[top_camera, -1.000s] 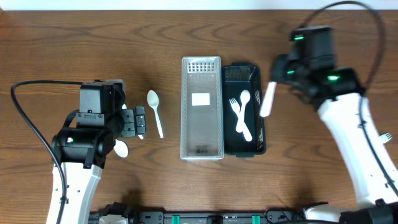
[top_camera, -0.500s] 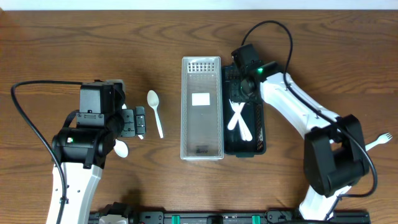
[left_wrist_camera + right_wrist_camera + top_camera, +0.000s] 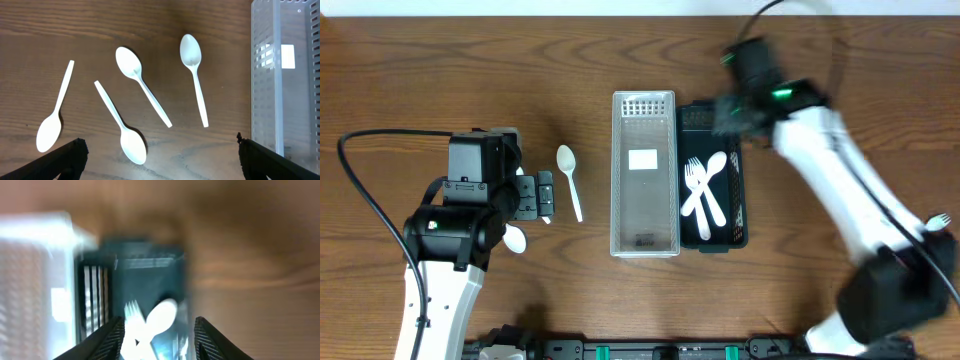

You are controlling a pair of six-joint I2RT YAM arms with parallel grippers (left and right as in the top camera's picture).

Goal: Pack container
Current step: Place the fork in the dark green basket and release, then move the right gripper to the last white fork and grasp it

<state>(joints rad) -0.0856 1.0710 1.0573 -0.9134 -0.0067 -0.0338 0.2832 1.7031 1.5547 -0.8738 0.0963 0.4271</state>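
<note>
Overhead, the clear container (image 3: 645, 172) is standing lengthwise at the middle of the table (image 3: 800, 60), and everything else is placed from it here. The black basket (image 3: 738, 215) is sitting against the container's right wall, touching it. White cutlery is lying crossed inside the basket, including at least a fork (image 3: 693, 172) and a basket spoon (image 3: 716, 165).

The right gripper (image 3: 159, 330) is hovering over the basket's far end, just right of the container's far corner. Its view is badly blurred, yet its fingers (image 3: 107, 340) are showing partway apart and gripping nothing. The crossed cutlery is appearing below the gap. A stray fork (image 3: 937, 220) is lying well to the container's right, partly hidden by that arm.

On the other side, the nearest spoon (image 3: 570, 182) is lying on the wood just left of the container, bowl pointing away. The left gripper (image 3: 542, 195) is hanging farther left, its claw spread wide and carrying nothing. The left wrist view is showing four white spoons (image 3: 142, 87) lying apart from one another on the table beneath it, all left of the container's wall.
</note>
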